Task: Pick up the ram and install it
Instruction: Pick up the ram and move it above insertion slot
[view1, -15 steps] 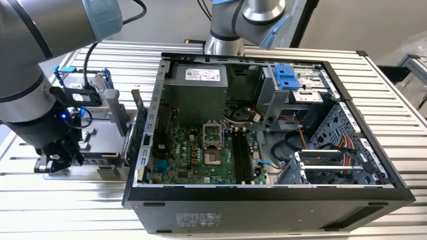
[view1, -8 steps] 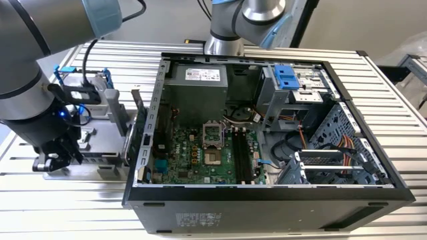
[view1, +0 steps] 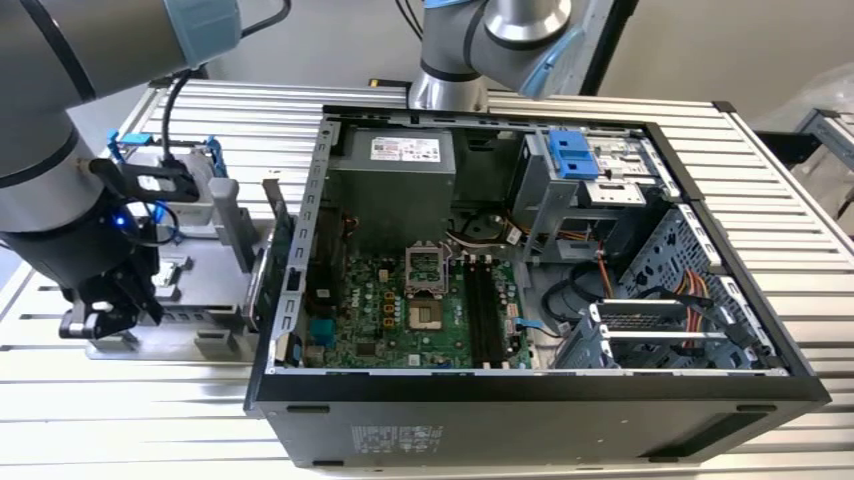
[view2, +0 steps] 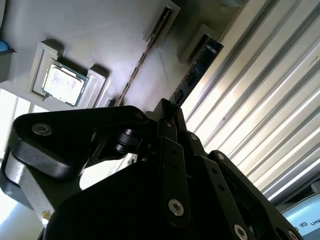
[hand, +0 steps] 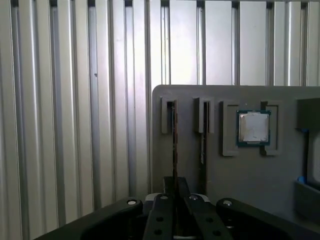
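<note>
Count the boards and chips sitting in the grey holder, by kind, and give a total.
Thin boards standing on edge in slots: 2 (the ram in line with the gripper, and a second board in the slot beside it)
Square silver processor chip lying flat in its recess: 1
Total in the grey holder: 3

Showing bare ribbed metal on the table (view1: 787, 170), gleaming in bright streaks. Wearing matt black over the gripper (hand: 174, 182), dotted with shiny silver screw heads (hand: 131, 202). Presenting a smooth, matt grey, plastic-looking face on the tray (hand: 280, 210), dull brushed silver metal on the processor chip (hand: 253, 126), and dark bluish-green circuit-board laminate with matt black chips on the ram (view2: 197, 67). Pairing matt black paint with bare grey sheet metal on the computer case (view1: 534, 405).
</note>
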